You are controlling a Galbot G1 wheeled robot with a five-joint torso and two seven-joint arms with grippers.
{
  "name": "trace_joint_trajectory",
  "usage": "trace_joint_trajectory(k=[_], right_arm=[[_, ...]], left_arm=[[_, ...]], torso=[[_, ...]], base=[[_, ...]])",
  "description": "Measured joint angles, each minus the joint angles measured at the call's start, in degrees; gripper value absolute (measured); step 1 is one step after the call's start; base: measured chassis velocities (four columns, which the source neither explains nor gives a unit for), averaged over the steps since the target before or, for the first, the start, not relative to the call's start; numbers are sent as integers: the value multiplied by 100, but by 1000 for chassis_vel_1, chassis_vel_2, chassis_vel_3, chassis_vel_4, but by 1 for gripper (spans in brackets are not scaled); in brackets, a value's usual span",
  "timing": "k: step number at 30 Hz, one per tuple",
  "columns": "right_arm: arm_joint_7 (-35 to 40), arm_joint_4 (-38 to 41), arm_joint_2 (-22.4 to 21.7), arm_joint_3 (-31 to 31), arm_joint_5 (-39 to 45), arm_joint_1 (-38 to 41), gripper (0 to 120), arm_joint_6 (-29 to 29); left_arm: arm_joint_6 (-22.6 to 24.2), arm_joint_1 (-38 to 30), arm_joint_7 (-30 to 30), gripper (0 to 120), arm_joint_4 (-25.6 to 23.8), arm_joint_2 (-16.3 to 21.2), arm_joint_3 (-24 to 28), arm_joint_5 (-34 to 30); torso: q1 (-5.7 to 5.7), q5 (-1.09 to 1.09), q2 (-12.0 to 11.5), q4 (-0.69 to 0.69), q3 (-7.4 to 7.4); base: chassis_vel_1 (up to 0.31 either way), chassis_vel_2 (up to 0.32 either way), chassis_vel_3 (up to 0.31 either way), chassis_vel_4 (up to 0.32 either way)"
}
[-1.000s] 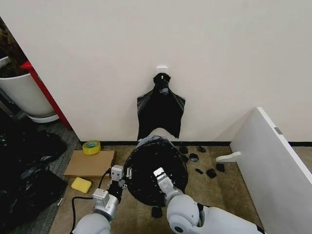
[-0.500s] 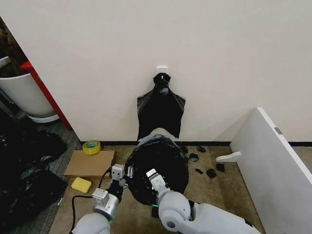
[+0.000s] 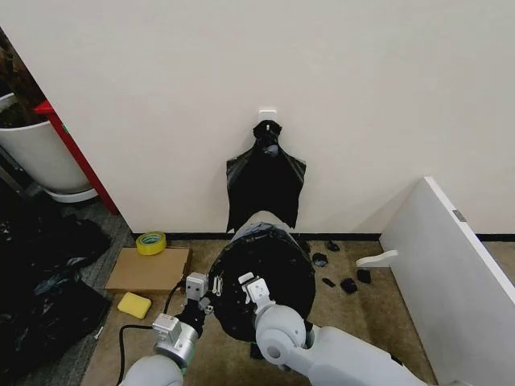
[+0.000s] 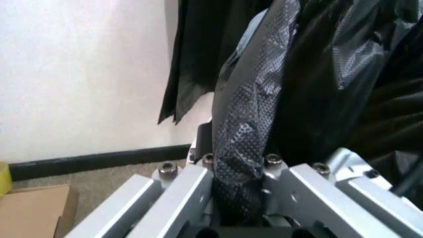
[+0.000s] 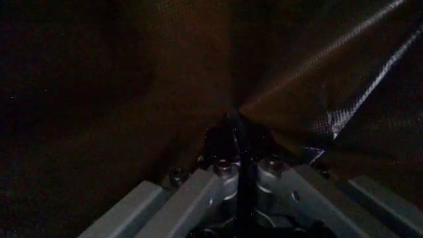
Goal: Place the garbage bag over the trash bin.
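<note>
The garbage bag (image 3: 261, 277) wraps the trash bin (image 3: 259, 218), hiding all but a pale sliver at its far rim. The left end effector (image 3: 206, 291) pinches a bag fold; the right end effector (image 3: 251, 283), just beside it, clamps dark film.

Bag (image 3: 261, 277): thin black plastic, glossy, crinkled; in the left wrist view a fine dimpled emboss shows on the fold (image 4: 248, 124) pinched in the left tool (image 4: 239, 198). Left tool: bare brushed metal bars, matt, with screw heads. Right tool (image 5: 241, 171): same grey metal, closed on a dark pleat of film. Bin (image 3: 259, 219): smooth white plastic, a sliver at 12 o'clock of the bag. Floor (image 3: 362, 310): matt brown carpet, rough. Box (image 3: 149, 269): plain cardboard. Wall (image 3: 241, 64): matt white paint.
</note>
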Motion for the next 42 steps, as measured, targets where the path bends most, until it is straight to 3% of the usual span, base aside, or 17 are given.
trace_joint_trajectory(k=[7,11,16,22,30,35,42], right_arm=[[-170,-65,-6,120,-244,19,0,246],[-250,386,-240,191,-317,-49,0,421],[160,636,-448,170,-129,-205,0,-158],[378,389,-384,157,-177,-301,0,-509],[296,162,-427,-44,-1197,-250,0,-532],[-35,139,-379,-154,-1679,-268,0,-174],[-53,-121,-193,-168,-1504,-204,0,-119]], left_arm=[[-13,10,4,0,-1,9,-11,14],[-38,-76,3,0,101,23,-69,-3],[-44,-134,2,0,151,2,-60,-11],[-39,-113,1,0,143,-19,-18,-7],[-31,-41,1,0,91,2,-61,11],[-28,-26,0,0,90,-37,-41,36],[-16,-2,0,0,55,-48,-27,46]], torso=[[0,1,0,0,0],[0,0,0,0,0],[0,0,0,-1,0],[0,1,0,0,0],[0,1,0,0,0],[0,0,0,0,0],[0,0,0,0,0]], base=[[0,0,0,0],[0,0,0,0],[0,0,0,0],[0,0,0,0],[0,0,0,0],[0,0,0,0],[0,0,0,0]])
